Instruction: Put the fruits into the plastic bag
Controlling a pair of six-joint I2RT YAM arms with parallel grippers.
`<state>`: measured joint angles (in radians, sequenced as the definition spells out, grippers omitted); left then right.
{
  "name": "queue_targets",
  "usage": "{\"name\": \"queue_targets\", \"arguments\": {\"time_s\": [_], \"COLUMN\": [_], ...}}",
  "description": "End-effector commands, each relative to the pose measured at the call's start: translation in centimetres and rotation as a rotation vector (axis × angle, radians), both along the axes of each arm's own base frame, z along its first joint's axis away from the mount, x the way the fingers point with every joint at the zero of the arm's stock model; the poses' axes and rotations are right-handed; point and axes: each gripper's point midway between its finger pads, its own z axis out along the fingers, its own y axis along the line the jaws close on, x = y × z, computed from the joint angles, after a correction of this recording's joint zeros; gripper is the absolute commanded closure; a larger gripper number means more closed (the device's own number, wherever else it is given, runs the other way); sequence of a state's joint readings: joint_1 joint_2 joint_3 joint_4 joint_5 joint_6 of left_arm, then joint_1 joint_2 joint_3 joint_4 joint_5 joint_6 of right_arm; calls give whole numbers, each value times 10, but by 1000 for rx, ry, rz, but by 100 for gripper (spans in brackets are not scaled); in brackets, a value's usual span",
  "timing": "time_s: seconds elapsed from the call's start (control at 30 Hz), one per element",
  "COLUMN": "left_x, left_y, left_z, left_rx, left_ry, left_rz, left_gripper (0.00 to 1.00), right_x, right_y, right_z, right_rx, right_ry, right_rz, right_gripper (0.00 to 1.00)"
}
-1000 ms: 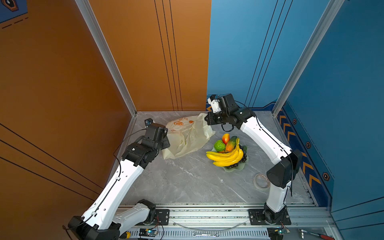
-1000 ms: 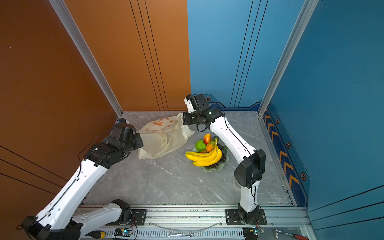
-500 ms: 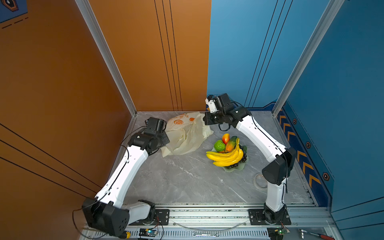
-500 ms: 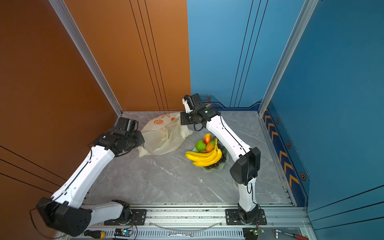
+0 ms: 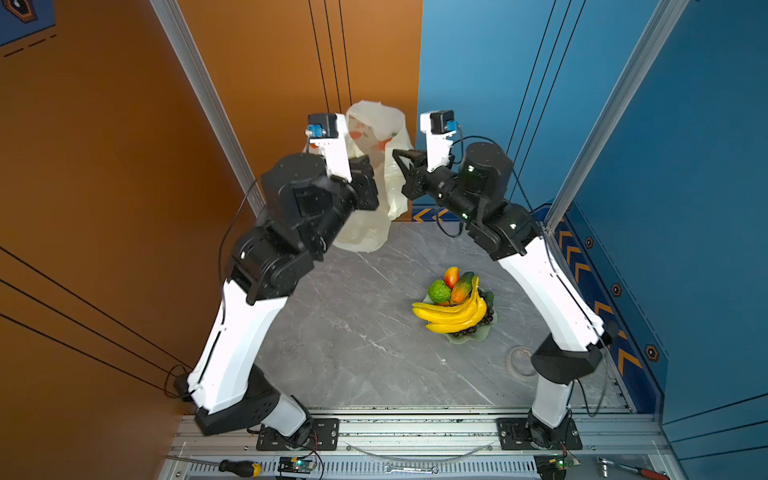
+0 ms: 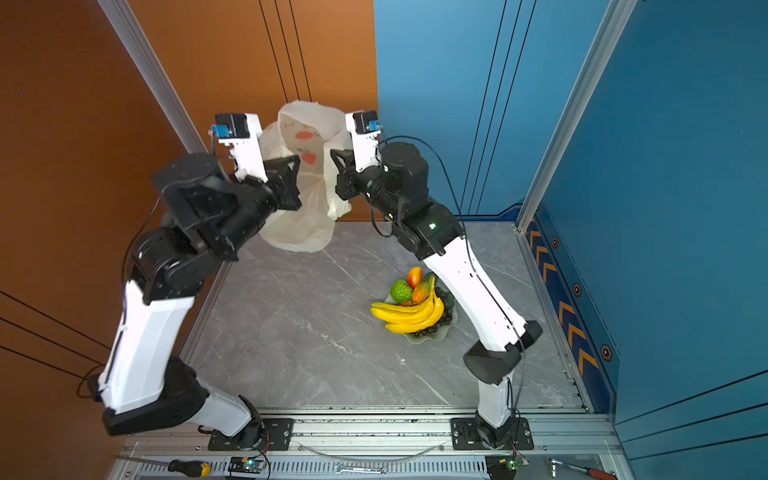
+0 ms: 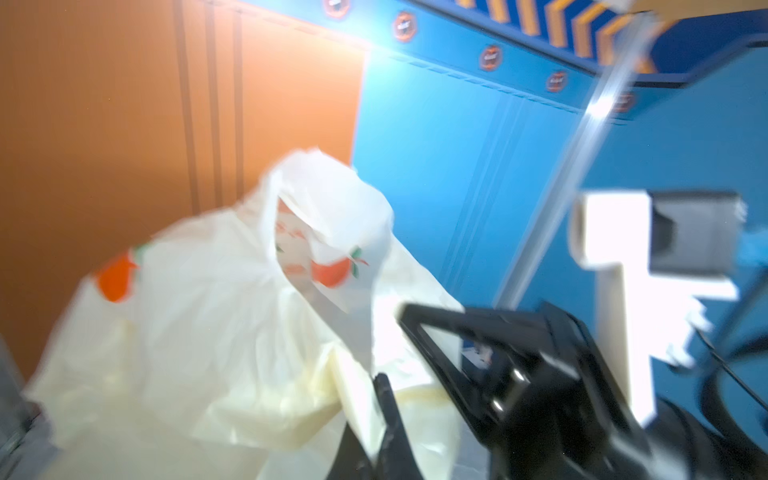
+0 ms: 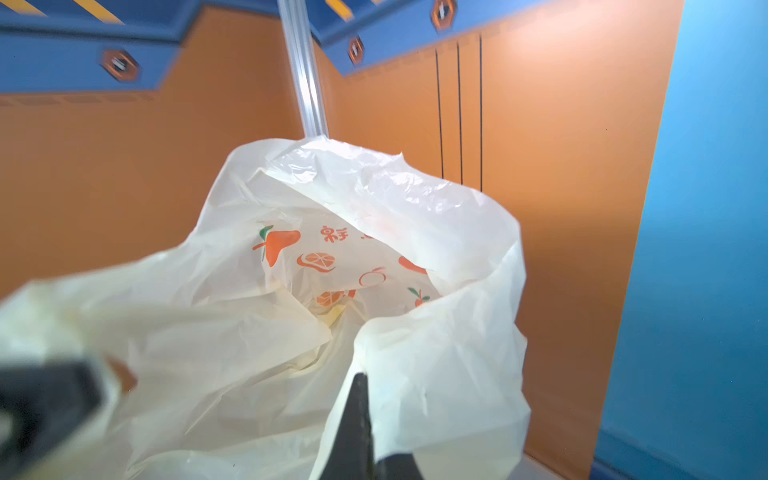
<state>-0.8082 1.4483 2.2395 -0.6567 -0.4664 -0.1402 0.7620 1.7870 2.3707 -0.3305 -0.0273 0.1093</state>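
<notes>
With my left gripper (image 6: 296, 163) pinching the left rim of the plastic bag (image 6: 309, 124) and my right gripper (image 6: 336, 156) pinching its right rim, the fruits (image 6: 409, 307) heaped well off to its right, I fear the thin film could slip free or tear if I pull the mouth apart.

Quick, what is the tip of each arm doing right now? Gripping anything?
Left end effector: closed, holding the bag by its edge.
Right end effector: closed, holding the bag's opposite edge.
</notes>
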Motion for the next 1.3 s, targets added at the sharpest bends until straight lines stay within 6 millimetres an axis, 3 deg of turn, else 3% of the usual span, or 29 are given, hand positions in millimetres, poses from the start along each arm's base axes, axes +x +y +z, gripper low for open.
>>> {"name": "queue_targets", "arguments": {"time_s": [0.0,0.03,0.1,0.13,0.17,0.2,0.23,0.27,0.37,0.47,0.63,0.97,1.1,1.27], "left_x": [10,19,33,31,20,10,3,-2,1,11,16,2,0,7], "left_y": [41,59,98,119,131,136,136,132,121,113,102,113,123,109], "left_z": [-52,-102,-235,-307,-363,-393,-408,-411,-384,-357,-336,-320,-309,-322], "left_rx": [200,208,193,139,85,60,56,61,55,34,-21,-125,-194,-225], "left_ry": [17,134,500,704,859,930,943,920,803,764,741,691,629,692], "left_rz": [278,340,426,461,479,494,493,477,434,396,360,379,412,364], "left_gripper": [100,100,100,100,100,100,100,100,100,100,100,100,100,100], "right_x": [13,26,68,79,78,74,68,62,58,60,57,64,72,76], "right_y": [-2,-4,-17,-26,-32,-33,-32,-29,-18,-9,-4,-54,-75,-97], "right_z": [-44,-82,-204,-272,-329,-351,-368,-373,-346,-329,-313,-314,-325,-340], "right_rx": [-92,-132,-265,-358,-437,-464,-484,-492,-457,-429,-407,-335,-317,-324], "right_ry": [12,94,383,567,739,806,838,816,680,664,651,724,765,802], "right_rz": [-62,-88,-169,-190,-182,-169,-156,-147,-132,-102,-75,-132,-180,-223], "right_gripper": [100,100,100,100,100,100,100,100,100,100,100,100,100,100]}}
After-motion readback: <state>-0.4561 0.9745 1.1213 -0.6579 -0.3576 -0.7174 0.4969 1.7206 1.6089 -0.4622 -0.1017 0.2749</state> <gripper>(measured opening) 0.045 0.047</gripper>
